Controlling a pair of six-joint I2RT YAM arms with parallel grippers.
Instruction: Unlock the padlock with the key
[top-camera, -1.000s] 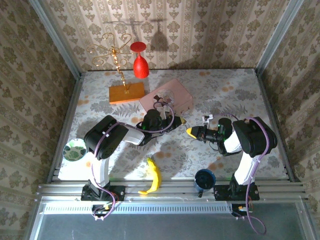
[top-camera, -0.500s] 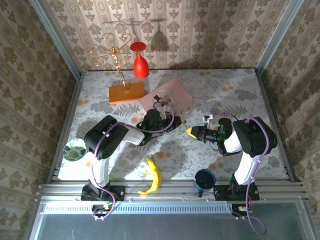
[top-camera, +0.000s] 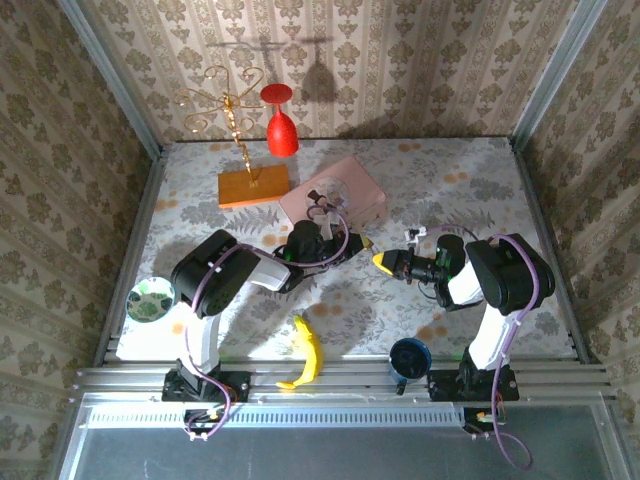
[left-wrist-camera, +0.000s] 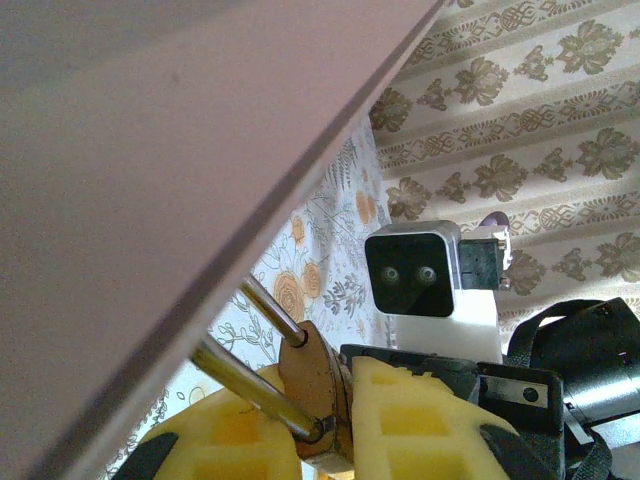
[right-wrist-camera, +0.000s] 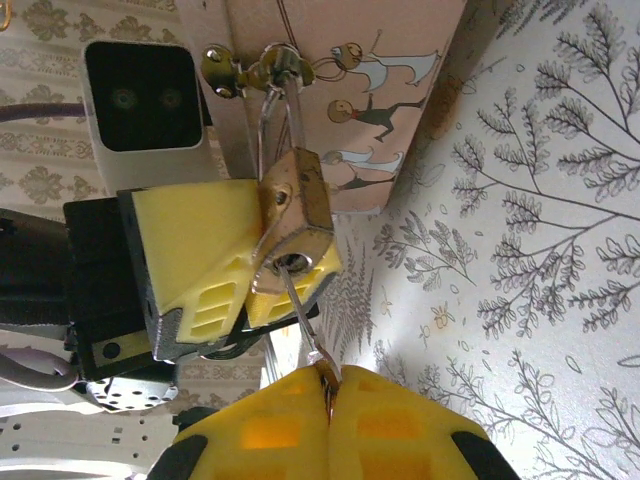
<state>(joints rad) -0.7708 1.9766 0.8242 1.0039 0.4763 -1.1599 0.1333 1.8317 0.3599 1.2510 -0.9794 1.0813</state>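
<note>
Your left gripper (left-wrist-camera: 320, 430) is clamped on the tiny pale-gold metal padlock (right-wrist-camera: 296, 212) hanging off the pink rectangular box (right-wrist-camera: 400, 110), your right gripper (right-wrist-camera: 328, 410) is pinching the thin silver key (right-wrist-camera: 300, 305) in its keyhole, so I'd twist gently, shaft straight.

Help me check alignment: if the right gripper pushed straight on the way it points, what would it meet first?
Most likely the padlock, clamped by the left gripper straight ahead; the key in the right gripper already reaches its keyhole.

right hand (top-camera: 379, 262) and its key (right-wrist-camera: 303, 320) edged slightly nearer the padlock (right-wrist-camera: 298, 212), left arm (top-camera: 215, 272) shifted a touch right
</note>
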